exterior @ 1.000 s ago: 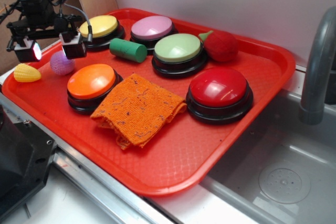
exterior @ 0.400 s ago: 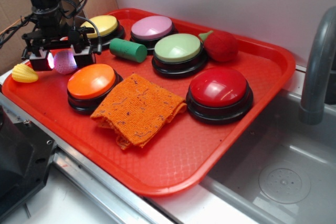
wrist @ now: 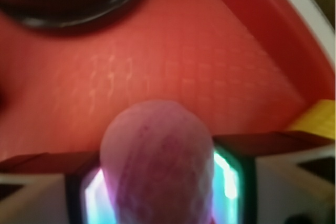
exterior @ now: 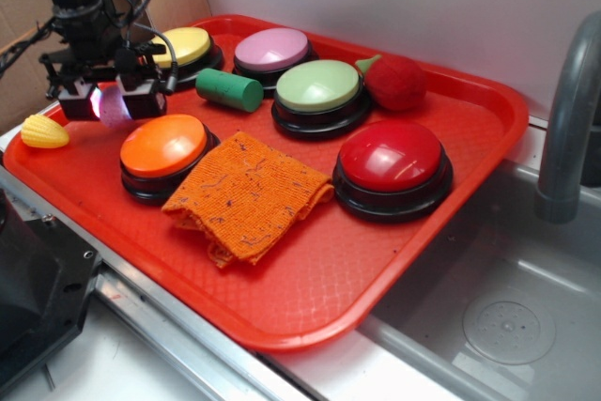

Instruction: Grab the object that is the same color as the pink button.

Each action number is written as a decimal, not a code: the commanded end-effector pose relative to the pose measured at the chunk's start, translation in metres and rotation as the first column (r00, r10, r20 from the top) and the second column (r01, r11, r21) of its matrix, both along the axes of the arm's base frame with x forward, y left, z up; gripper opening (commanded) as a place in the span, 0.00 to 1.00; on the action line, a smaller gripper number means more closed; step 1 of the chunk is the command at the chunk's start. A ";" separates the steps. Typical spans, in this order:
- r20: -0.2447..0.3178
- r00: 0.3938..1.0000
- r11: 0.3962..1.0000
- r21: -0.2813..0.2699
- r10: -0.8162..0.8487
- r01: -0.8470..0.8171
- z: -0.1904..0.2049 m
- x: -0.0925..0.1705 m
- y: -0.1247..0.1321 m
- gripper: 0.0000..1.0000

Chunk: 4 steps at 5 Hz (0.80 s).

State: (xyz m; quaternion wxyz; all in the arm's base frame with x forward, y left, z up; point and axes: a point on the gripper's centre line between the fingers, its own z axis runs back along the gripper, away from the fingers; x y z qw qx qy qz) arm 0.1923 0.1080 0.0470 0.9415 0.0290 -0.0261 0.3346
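Observation:
The small pink ball (exterior: 114,107) with a bumpy surface sits between the two glowing pads of my gripper (exterior: 111,100) at the back left of the red tray (exterior: 394,251). It still rests on the tray floor. In the wrist view the pink ball (wrist: 157,161) fills the gap between the lit pads (wrist: 226,177), with my gripper (wrist: 160,182) closing on it. The pink button (exterior: 271,49), a lilac dome on a black base, stands at the tray's back, apart from the gripper.
Yellow button (exterior: 180,45) just behind the gripper, orange button (exterior: 163,146) just in front. Yellow corn-like toy (exterior: 43,131) at the left rim. Green cylinder (exterior: 228,89), light green button (exterior: 317,86), red strawberry toy (exterior: 394,82), red button (exterior: 390,157), orange cloth (exterior: 246,194). Sink and faucet (exterior: 568,129) on the right.
My gripper came down around the pink ball and is closing on it. The ball has hardly shifted between the fingers; the corn toy stays beside them.

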 end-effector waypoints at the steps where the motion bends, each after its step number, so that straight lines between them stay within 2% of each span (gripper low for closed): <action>1: 0.106 0.967 0.972 -0.002 -0.233 0.234 0.079 0.029 -0.037 0.00; 3: 0.176 0.917 0.929 -0.040 -0.357 0.369 0.131 0.040 -0.081 0.00; 4: 0.191 0.918 0.932 -0.037 -0.347 0.360 0.129 0.042 -0.087 0.00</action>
